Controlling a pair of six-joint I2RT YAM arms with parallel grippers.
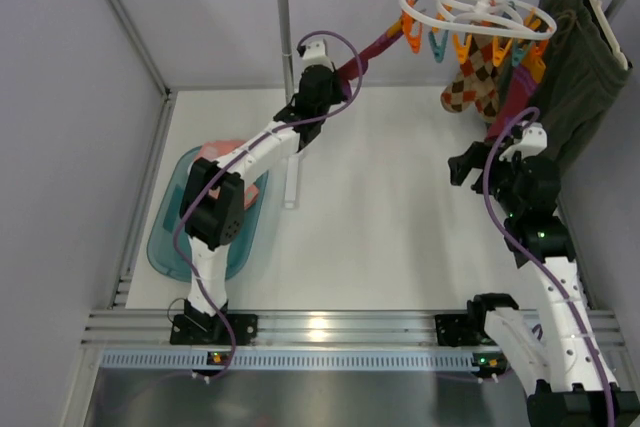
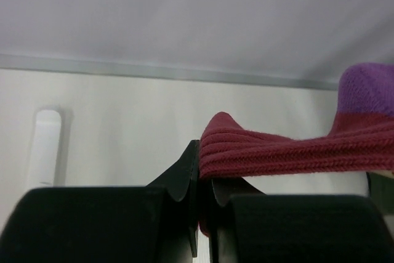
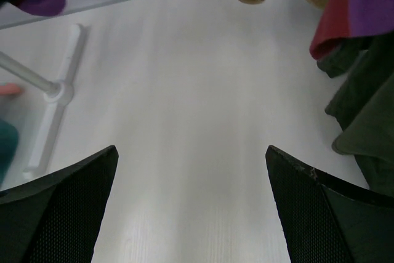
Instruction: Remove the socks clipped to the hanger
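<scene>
The white ring hanger (image 1: 478, 17) hangs from the rail at the back right, with orange and teal pegs. A maroon sock (image 1: 372, 50) stretches from a peg on its left side down to my left gripper (image 1: 343, 69), which is shut on it; the left wrist view shows the ribbed maroon sock (image 2: 289, 149) with a purple toe pinched between my fingers. An orange-brown argyle sock (image 1: 472, 82) and another maroon sock (image 1: 512, 97) hang under the hanger. My right gripper (image 1: 465, 165) is open and empty, below them over the table.
A dark olive garment (image 1: 580, 67) hangs at the far right beside the hanger. A teal tray (image 1: 170, 237) with a pink item lies at the left. The rack's white post (image 1: 287, 97) and foot (image 3: 52, 112) stand between tray and hanger.
</scene>
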